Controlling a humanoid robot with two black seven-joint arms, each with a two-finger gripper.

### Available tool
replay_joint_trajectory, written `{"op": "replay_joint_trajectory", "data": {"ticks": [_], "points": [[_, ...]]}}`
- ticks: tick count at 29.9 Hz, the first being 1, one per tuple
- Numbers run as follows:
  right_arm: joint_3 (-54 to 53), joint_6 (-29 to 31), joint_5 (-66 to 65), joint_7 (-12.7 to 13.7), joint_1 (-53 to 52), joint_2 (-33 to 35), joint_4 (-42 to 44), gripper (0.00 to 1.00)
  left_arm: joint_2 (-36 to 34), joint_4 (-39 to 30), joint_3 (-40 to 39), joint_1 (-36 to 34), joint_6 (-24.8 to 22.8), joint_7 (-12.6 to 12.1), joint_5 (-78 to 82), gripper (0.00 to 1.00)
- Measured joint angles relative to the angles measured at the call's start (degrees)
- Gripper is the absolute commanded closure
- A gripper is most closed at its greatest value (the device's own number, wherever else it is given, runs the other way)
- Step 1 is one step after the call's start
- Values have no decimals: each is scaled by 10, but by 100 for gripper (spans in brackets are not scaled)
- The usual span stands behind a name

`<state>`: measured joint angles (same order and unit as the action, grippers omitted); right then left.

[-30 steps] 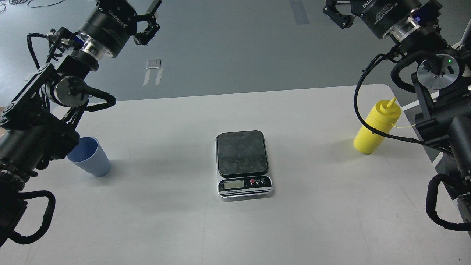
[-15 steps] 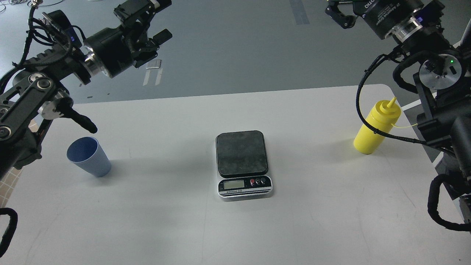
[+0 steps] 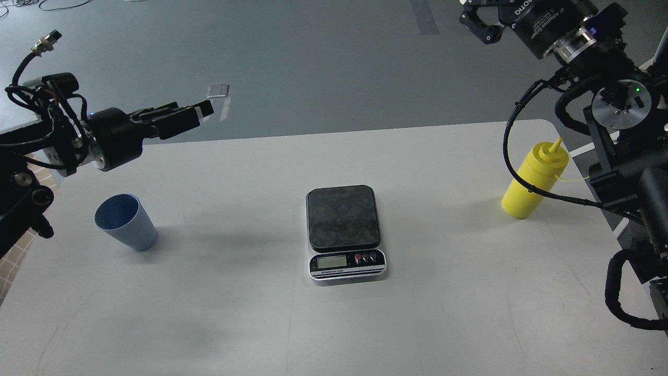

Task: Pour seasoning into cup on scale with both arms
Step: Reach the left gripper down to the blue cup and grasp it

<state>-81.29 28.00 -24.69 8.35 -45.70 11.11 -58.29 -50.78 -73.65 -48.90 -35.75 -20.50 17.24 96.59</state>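
The light blue ribbed cup point(image 3: 128, 224) stands upright at the left of the white table point(image 3: 443, 313). The scale point(image 3: 344, 219) sits at the middle, its dark plate bare and its display facing me. The yellow squeeze bottle point(image 3: 532, 183) stands at the far right, capless nozzle up. My left gripper point(image 3: 201, 112) hovers above the table's far left edge, pointing right, up and behind the cup, empty; it shows side-on, so its fingers overlap. My right gripper point(image 3: 477, 21) is high at the top right, above and behind the bottle, partly cut off by the frame.
A black cable point(image 3: 509, 151) of my right arm loops in front of the bottle. My right arm's thick links fill the right edge. The table's rounded far right corner lies just behind the bottle. Grey floor with a tape mark point(image 3: 218, 91) lies beyond.
My left arm has swung down and outward, clear of the cup, and its gripper has dropped and turned to point right. The right arm has barely moved. Cup, scale and bottle have stayed put.
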Motion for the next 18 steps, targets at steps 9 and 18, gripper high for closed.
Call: {"op": "replay_joint_trajectory", "data": {"ticks": [9, 18], "points": [[0, 0, 1, 0, 2, -4, -2, 0, -93, 9, 9, 54, 12, -7, 27, 2], [0, 0, 1, 0, 2, -12, -2, 0, -142, 28, 21, 96, 14, -7, 29, 2]]}}
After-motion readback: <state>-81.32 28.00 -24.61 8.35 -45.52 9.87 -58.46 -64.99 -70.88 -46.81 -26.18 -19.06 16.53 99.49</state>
